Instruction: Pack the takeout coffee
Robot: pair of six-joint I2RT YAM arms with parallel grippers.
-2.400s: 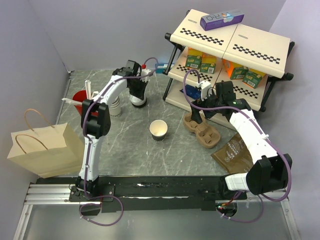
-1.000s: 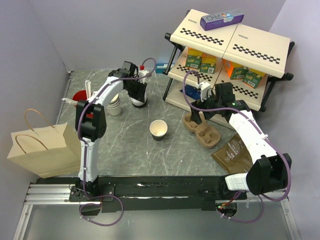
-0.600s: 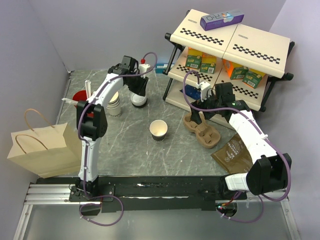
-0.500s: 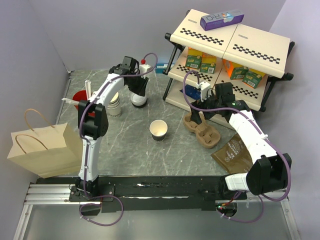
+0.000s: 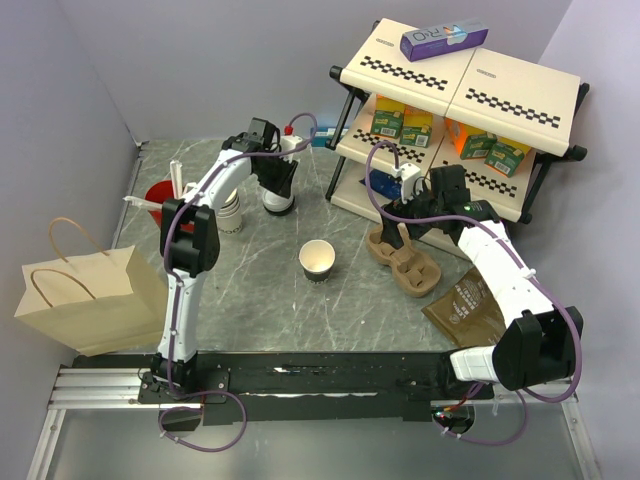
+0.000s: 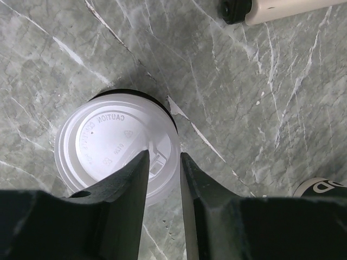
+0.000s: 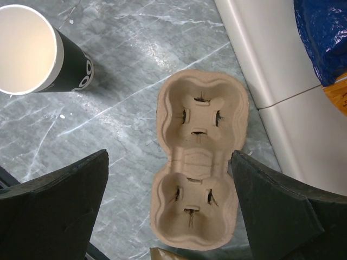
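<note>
The step in hand is judged to be the approach to the grasp, with nothing yet packed. A stack of loose lids is seen on the grey marbled surface [image 6: 260, 108], towards the far side, between the stack of cream cups [image 5: 230, 212] and the shelf rack [image 5: 455, 95]. The left gripper [image 6: 162, 162] is held directly above the lids' edge; its jaws are drawn almost together, with only a narrow gap, and nothing is seen to be clamped between them. The right gripper [image 7: 168, 162] is poised over the pulp cup carrier [image 7: 200, 162], its jaws spread wide and empty. An open cup [image 5: 317, 258] stands near the middle, and a paper bag [image 5: 85, 295] is set at the left edge. For the next move, the left jaws would likely need to be lowered around the rim of the top lid and closed gently, so that it can be put on the open cup. A carrier socket is taken to be the cup's likely destination.
</note>
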